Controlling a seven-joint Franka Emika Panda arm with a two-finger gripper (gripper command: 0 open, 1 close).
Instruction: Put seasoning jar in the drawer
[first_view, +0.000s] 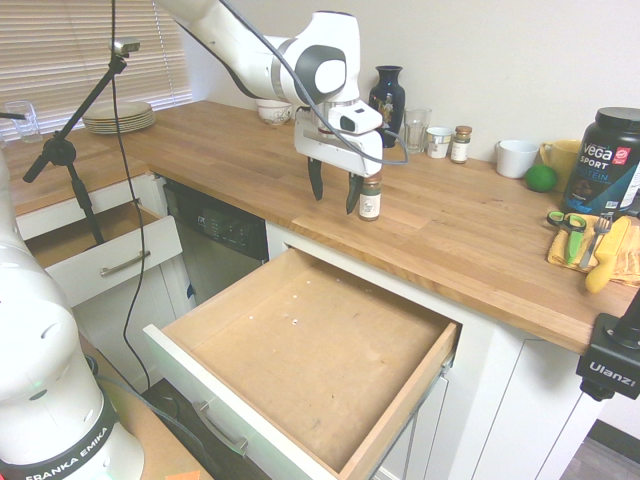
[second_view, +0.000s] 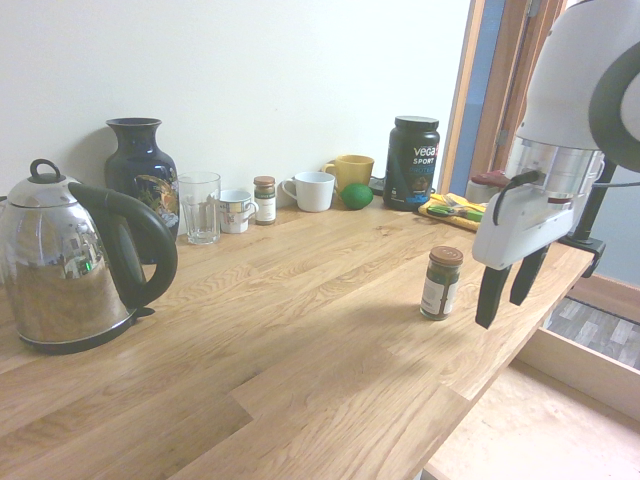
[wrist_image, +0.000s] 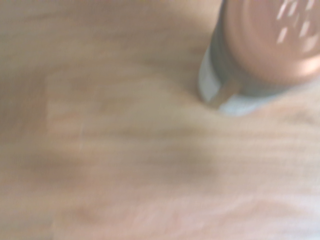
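The seasoning jar (first_view: 370, 197) (second_view: 440, 283), clear glass with a brown lid, greenish contents and a white label, stands upright on the wooden counter (first_view: 450, 230) near its front edge. My gripper (first_view: 333, 190) (second_view: 508, 290) hangs open just beside the jar, fingers pointing down, nothing between them. One finger (first_view: 353, 193) is close to the jar's side, apparently not touching. In the wrist view the jar's brown lid (wrist_image: 277, 42) shows blurred from above. The large light-wood drawer (first_view: 310, 350) with white front and silver handle stands pulled out below the counter, its bottom bare.
At the back of the counter stand a kettle (second_view: 75, 265), a dark vase (first_view: 387, 105), a glass (second_view: 200, 207), a cup, another brown-lidded jar (first_view: 460, 144), mugs, a lime and a black tub (first_view: 605, 160). A smaller white drawer (first_view: 100, 255) stands open at left.
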